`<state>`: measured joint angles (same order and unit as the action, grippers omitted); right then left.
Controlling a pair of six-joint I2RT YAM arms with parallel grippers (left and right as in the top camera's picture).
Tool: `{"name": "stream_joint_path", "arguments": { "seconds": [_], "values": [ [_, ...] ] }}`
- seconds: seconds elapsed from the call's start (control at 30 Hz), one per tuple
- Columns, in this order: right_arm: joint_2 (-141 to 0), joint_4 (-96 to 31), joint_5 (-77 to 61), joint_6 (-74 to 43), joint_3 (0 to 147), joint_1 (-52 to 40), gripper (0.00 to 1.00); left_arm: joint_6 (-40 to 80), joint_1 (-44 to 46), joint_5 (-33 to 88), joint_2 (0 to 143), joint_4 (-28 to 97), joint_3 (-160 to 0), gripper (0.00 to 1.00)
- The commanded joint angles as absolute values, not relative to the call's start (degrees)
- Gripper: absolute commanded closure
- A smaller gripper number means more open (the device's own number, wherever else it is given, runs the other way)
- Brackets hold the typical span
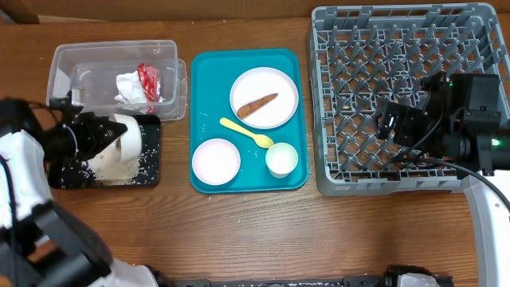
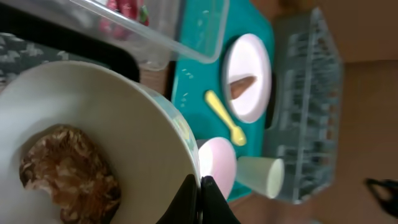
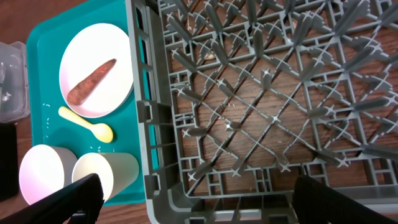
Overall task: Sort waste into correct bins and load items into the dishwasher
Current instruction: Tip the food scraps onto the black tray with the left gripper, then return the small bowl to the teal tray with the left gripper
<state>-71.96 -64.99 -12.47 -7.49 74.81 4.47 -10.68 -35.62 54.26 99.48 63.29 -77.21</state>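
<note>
Evidently mid-dump at nine o'clock: left gripper (image 2: 199,188) pinched tight on the rim of the white bowl (image 2: 118,118), tilted over the black tray (image 1: 64,178) so that leftovers slide out there rather than into the tub (image 1: 65,70). Scattered across that tray, rice (image 1: 144,164). Lodged low inside the bowl, as seen from the left wrist, a brown lump (image 2: 67,175); probably calls for a steeper tip or a shake.

Up at ten o'clock in the tub, kept apart as dry rubbish: napkin (image 1: 127,86) and wrapper (image 1: 149,80).

At centre, on the teal tray (image 1: 209,80), waiting: toward one o'clock a plate (image 1: 280,83) carrying the stick (image 1: 257,105); just below, the spoon (image 1: 245,132); at seven a pink bowl (image 1: 216,159); at five a cup (image 1: 281,159).

Over at three o'clock, hovering above the rack (image 1: 478,32) with fingers spread wide and nothing between them: right gripper (image 3: 199,198), likely parked ready for loading. Nothing in the rack yet.
</note>
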Motion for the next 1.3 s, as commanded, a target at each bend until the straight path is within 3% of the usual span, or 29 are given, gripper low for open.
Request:
{"name": "stream_joint_path", "arguments": {
  "seconds": [0.0,0.2,0.7,0.77,0.87,0.97,1.13,1.27],
  "values": [
    [-71.81,-65.04,-12.12,-7.46,76.18,4.58,0.00,-16.75,-38.76,75.59,106.61,63.29,-75.90,0.96],
    [-71.81,-65.08,-12.12,-7.46,76.18,4.58,0.00,-16.58,-40.91,90.63,116.57,65.87,-75.90,0.96],
    [-71.83,-65.01,-12.10,-7.44,76.18,4.58,0.00,-10.48,-41.25,90.65,118.19,67.35,-76.16,0.96],
    [-71.83,-64.88,-12.10,-7.44,76.18,4.58,0.00,-22.33,-40.73,90.61,114.19,79.11,-80.18,0.96],
    [-71.83,-64.75,-12.10,-7.44,76.18,4.58,0.00,-30.83,-39.13,90.56,109.38,89.69,-85.34,0.96],
    [-71.83,-64.05,-12.12,-7.46,76.18,4.58,0.00,-33.23,-34.35,89.52,102.89,92.25,-93.25,0.96],
    [-71.83,-63.99,-12.12,-7.46,76.18,4.58,0.00,-31.22,-24.95,82.26,99.22,84.40,-100.55,0.96],
    [-71.83,-64.03,-12.12,-7.46,76.18,4.58,0.00,-17.19,-14.13,64.29,99.33,73.84,-101.65,0.96]
  ]
}}
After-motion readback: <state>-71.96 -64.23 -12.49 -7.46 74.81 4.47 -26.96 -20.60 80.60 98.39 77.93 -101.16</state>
